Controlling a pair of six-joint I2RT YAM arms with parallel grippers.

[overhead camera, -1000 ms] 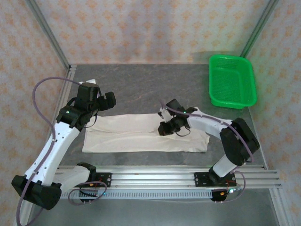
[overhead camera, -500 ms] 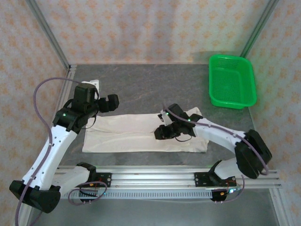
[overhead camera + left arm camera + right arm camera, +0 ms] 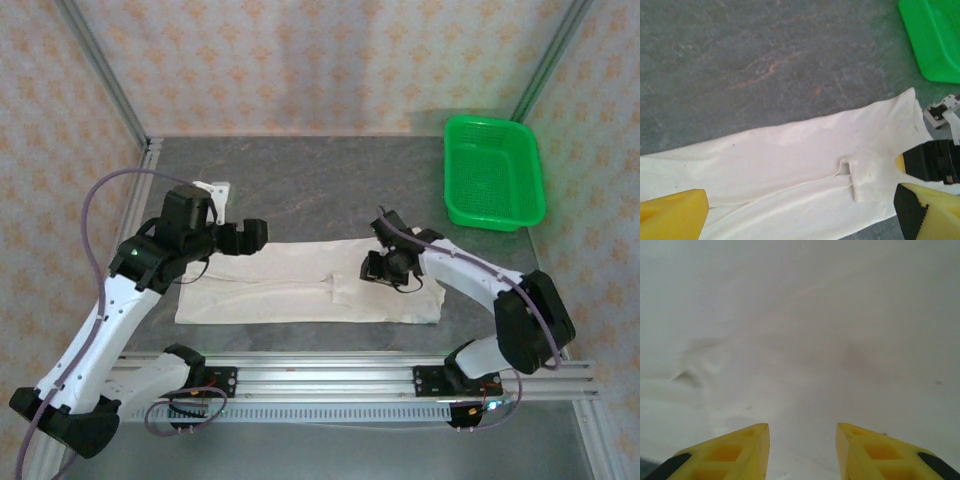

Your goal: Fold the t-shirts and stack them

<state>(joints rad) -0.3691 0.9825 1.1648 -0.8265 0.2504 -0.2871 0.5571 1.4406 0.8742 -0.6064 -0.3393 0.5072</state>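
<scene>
The dark grey, stone-patterned table carries two things. An off-white cotton t-shirt lies flat as a long strip across the near middle part, running from left to right. A green rectangular plastic basket stands at the far right corner, close to the cloth.

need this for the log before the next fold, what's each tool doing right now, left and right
left tool: open wide, holding nothing.
right tool: open, nothing between its fingers, just over the t-shirt.
</scene>
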